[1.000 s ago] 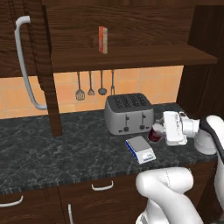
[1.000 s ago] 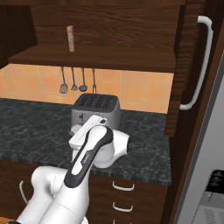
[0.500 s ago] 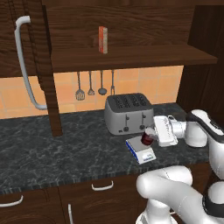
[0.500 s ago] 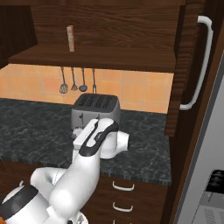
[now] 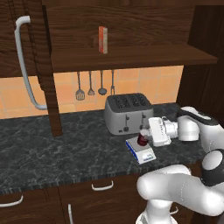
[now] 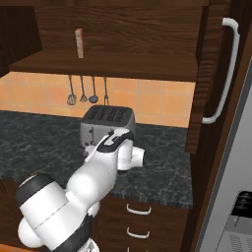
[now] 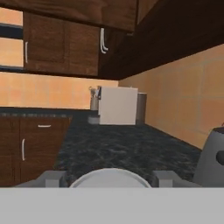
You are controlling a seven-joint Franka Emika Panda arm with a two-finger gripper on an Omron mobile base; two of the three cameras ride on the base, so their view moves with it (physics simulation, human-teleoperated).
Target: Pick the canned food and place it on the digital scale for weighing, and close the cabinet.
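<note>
Your canned food [image 5: 142, 139] stands upright, its long axis vertical and its pale top [image 7: 110, 177] facing up. It sits over the digital scale [image 5: 141, 151], which lies flat on the counter with its long side angled toward the front right. Whether the can rests on the scale's top or hangs just above it, you cannot tell from these views.

The scale lies on a dark, marbled stone counter [image 5: 52, 153], just in front of the silver four-slot toaster [image 5: 127, 112]. Behind the toaster is an orange tiled wall where utensils [image 5: 91, 84] hang in a row. Above, the cabinet [image 5: 131, 54] is dark brown wood with an open shelf, and a tall orange-red box [image 5: 103, 39] stands upright on that shelf. A cabinet door [image 5: 26, 57] with a long curved silver handle stands open at the left in the left base view; another open door [image 6: 219, 74] shows at the right in the right base view. Low drawers with short handles [image 5: 101, 187] run under the counter.

Your gripper [image 5: 143, 137] reaches in horizontally from the right, level with the can. In the hand view its fingers [image 7: 51, 178] sit either side of the can's round top, close against it, so it appears closed around the can, holding it.
</note>
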